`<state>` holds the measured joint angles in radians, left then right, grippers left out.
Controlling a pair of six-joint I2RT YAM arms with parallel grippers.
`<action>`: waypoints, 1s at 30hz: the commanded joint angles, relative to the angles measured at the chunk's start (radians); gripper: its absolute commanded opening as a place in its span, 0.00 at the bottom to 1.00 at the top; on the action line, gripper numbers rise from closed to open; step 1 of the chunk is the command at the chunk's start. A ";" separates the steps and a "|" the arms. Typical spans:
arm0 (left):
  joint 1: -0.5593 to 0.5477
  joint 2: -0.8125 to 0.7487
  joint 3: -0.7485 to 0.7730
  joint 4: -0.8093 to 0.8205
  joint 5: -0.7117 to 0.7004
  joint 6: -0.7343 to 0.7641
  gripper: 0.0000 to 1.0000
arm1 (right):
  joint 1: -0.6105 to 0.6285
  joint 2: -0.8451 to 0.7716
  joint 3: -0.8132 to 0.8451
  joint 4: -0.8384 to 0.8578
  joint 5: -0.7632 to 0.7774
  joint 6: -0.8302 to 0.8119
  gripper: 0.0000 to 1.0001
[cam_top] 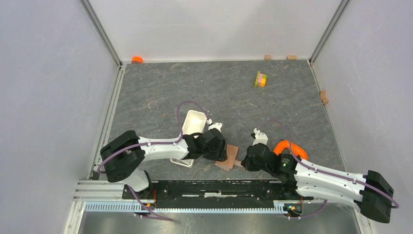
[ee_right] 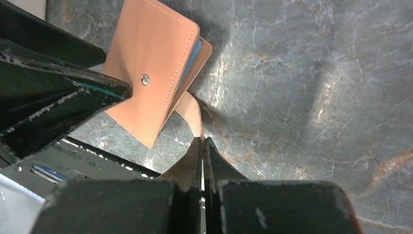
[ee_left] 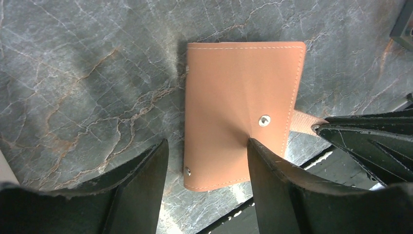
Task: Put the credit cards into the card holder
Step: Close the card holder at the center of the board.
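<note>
The card holder (cam_top: 227, 158) is a reddish-brown wallet lying folded shut on the table near the front edge, between my two grippers. In the left wrist view the card holder (ee_left: 238, 97) shows its snap stud. My left gripper (ee_left: 207, 146) is open over its near end, and the right fingertip (ee_left: 258, 151) presses on the cover. My right gripper (ee_right: 202, 142) is shut on the holder's strap tab (ee_right: 191, 109). A pale blue credit card edge (ee_right: 189, 66) shows between the holder's leaves (ee_right: 151, 58). No loose card is in view.
A long white tray (cam_top: 192, 124) stands behind the left gripper. An orange object (cam_top: 290, 146) lies by the right arm. A coloured block stack (cam_top: 261, 79) sits far back. Small wooden blocks (cam_top: 323, 96) lie along the walls. The black base rail (cam_top: 209, 187) runs just in front of the wallet.
</note>
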<state>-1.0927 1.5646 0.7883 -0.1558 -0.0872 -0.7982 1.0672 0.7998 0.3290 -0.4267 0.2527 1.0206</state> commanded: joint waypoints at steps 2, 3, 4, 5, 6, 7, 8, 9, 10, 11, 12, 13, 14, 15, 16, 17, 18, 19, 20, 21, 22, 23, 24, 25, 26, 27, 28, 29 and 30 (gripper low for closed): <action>-0.004 -0.002 -0.017 0.060 0.011 -0.014 0.65 | -0.033 0.038 0.041 0.092 0.081 -0.102 0.00; -0.005 -0.001 -0.018 0.061 0.014 -0.019 0.65 | -0.044 0.058 0.060 0.107 0.081 -0.150 0.00; -0.005 -0.001 -0.022 0.066 0.017 -0.024 0.64 | -0.059 0.083 0.087 0.114 0.078 -0.196 0.00; -0.006 0.001 -0.025 0.071 0.018 -0.030 0.64 | -0.071 0.106 0.108 0.114 0.076 -0.230 0.00; -0.006 0.002 -0.028 0.076 0.020 -0.033 0.64 | -0.086 0.134 0.136 0.114 0.068 -0.268 0.00; -0.007 0.005 -0.030 0.080 0.017 -0.036 0.64 | -0.099 0.160 0.164 0.107 0.059 -0.299 0.00; -0.006 0.009 -0.030 0.081 0.014 -0.038 0.64 | -0.107 0.179 0.183 0.102 0.049 -0.324 0.00; -0.006 0.013 -0.031 0.081 0.006 -0.040 0.64 | -0.115 0.198 0.203 0.102 0.037 -0.349 0.00; -0.006 0.019 -0.032 0.082 0.001 -0.042 0.63 | -0.119 0.210 0.213 0.105 0.022 -0.366 0.00; -0.007 0.026 -0.030 0.083 -0.004 -0.044 0.63 | -0.123 0.223 0.220 0.111 0.006 -0.379 0.00; -0.006 0.031 -0.029 0.080 -0.010 -0.048 0.62 | -0.128 0.230 0.222 0.121 -0.017 -0.389 0.00; -0.007 0.034 -0.030 0.076 -0.014 -0.052 0.62 | -0.132 0.237 0.224 0.133 -0.036 -0.396 0.00; -0.006 0.035 -0.031 0.076 -0.020 -0.055 0.59 | -0.134 0.240 0.221 0.146 -0.049 -0.398 0.00; -0.007 0.035 -0.034 0.076 -0.026 -0.058 0.56 | -0.137 0.240 0.214 0.168 -0.063 -0.400 0.00; -0.006 0.036 -0.040 0.079 -0.033 -0.061 0.55 | -0.141 0.240 0.203 0.191 -0.079 -0.400 0.00; -0.006 0.036 -0.046 0.091 -0.036 -0.060 0.54 | -0.146 0.241 0.193 0.217 -0.097 -0.400 0.00; -0.007 0.040 -0.056 0.105 -0.037 -0.058 0.54 | -0.150 0.245 0.182 0.240 -0.113 -0.402 0.00; -0.005 0.042 -0.064 0.116 -0.042 -0.057 0.53 | -0.155 0.253 0.171 0.255 -0.120 -0.404 0.00; -0.006 0.043 -0.067 0.120 -0.046 -0.059 0.53 | -0.160 0.258 0.164 0.268 -0.127 -0.406 0.00; -0.005 0.042 -0.068 0.121 -0.051 -0.062 0.53 | -0.165 0.265 0.155 0.282 -0.132 -0.408 0.00; -0.004 0.037 -0.070 0.120 -0.055 -0.066 0.54 | -0.170 0.270 0.148 0.293 -0.135 -0.413 0.00; -0.004 0.027 -0.072 0.120 -0.062 -0.073 0.55 | -0.175 0.274 0.143 0.303 -0.139 -0.415 0.00; -0.004 0.018 -0.075 0.120 -0.072 -0.081 0.57 | -0.181 0.279 0.138 0.312 -0.143 -0.419 0.00; 0.000 0.013 -0.073 0.121 -0.080 -0.092 0.59 | -0.186 0.285 0.135 0.317 -0.147 -0.423 0.00; 0.015 0.012 -0.069 0.120 -0.077 -0.104 0.61 | -0.190 0.291 0.131 0.322 -0.150 -0.426 0.00; 0.034 0.015 -0.062 0.120 -0.060 -0.115 0.61 | -0.196 0.298 0.126 0.329 -0.154 -0.430 0.00; 0.043 0.019 -0.056 0.121 -0.048 -0.118 0.62 | -0.201 0.302 0.122 0.335 -0.160 -0.431 0.00; 0.048 0.022 -0.048 0.118 -0.047 -0.113 0.63 | -0.205 0.306 0.116 0.344 -0.168 -0.433 0.00; 0.048 0.027 -0.041 0.109 -0.048 -0.109 0.64 | -0.210 0.309 0.109 0.353 -0.176 -0.431 0.00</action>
<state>-1.0733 1.5772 0.7414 -0.0177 -0.1020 -0.8780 0.8738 1.0958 0.4587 -0.1577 0.1120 0.6136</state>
